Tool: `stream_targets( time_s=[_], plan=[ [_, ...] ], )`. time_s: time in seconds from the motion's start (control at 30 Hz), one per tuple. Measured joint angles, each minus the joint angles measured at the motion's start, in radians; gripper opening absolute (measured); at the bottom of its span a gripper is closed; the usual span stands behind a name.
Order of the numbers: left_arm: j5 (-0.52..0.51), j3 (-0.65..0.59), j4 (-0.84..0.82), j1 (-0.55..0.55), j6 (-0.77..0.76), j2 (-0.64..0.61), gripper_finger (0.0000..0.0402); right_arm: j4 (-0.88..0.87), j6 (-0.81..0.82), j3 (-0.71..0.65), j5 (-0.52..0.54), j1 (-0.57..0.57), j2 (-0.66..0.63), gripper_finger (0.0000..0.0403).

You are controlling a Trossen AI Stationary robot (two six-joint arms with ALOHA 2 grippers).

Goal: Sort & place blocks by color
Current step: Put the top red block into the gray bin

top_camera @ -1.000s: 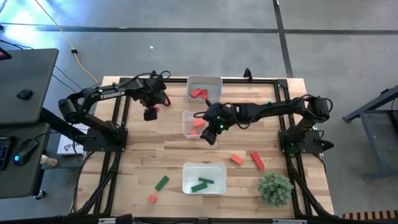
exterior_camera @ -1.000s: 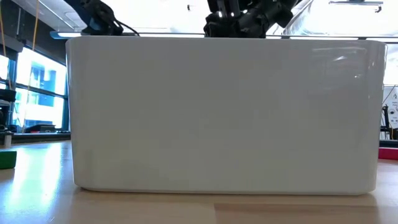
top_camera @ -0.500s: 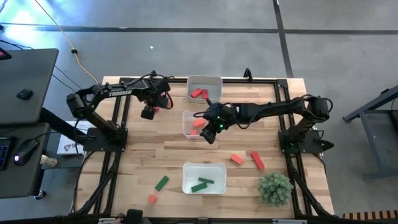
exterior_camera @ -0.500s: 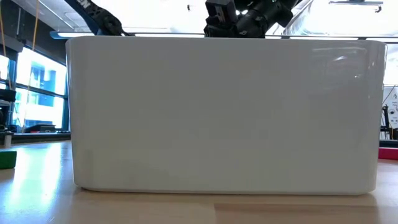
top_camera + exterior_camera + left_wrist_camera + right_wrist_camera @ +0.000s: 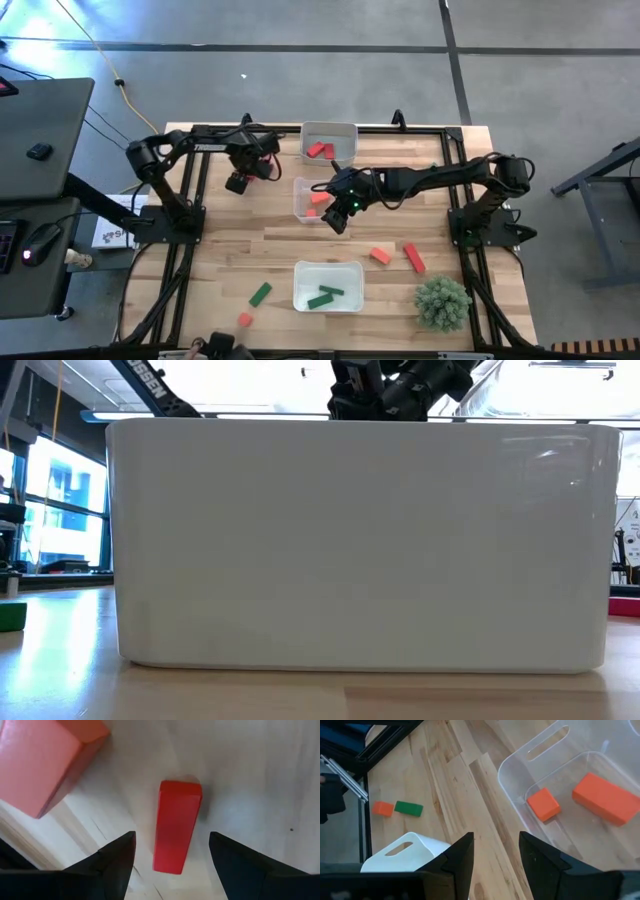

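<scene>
Right pincer [image 5: 337,212] open and empty beside middle tray [image 5: 311,200]; left pincer [image 5: 240,180] open. Next: reach loose orange block [image 5: 380,255], grip squarely.

White tray wall [image 5: 360,540] — table beyond hidden

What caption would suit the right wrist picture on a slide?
Right gripper, fingers apart and empty, beside a clear tray holding two orange blocks.

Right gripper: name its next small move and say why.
Probably carry the right gripper over to the loose orange-red rectangular block on the wooden table and lower onto it. Its fingers stand open and empty at the edge of the clear plastic tray, which holds two orange blocks.
</scene>
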Motion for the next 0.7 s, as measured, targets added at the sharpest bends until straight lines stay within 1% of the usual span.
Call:
stream_targets(
  time_s=[0.17, 0.43, 0.57, 0.7],
  plan=[
    [-0.083, 0.0, 0.01, 0.004, 0.038, 0.039, 0.0243, 0.0, -0.015, 0.0, 0.0, 0.0, 0.0, 0.0146],
    [-0.072, 0.004, 0.003, 0.026, 0.022, 0.079, 0.0237, 0.0, -0.015, 0.0, 0.0, 0.0, 0.0, 0.0146],
    [-0.053, 0.003, -0.002, 0.026, 0.025, 0.081, 0.0214, 0.0, -0.015, 0.0, 0.0, 0.0, 0.0, 0.0146],
    [-0.041, 0.002, -0.007, 0.026, 0.026, 0.083, 0.0172, 0.0, -0.012, 0.0, 0.0, 0.0, 0.0, 0.0146]
  ],
)
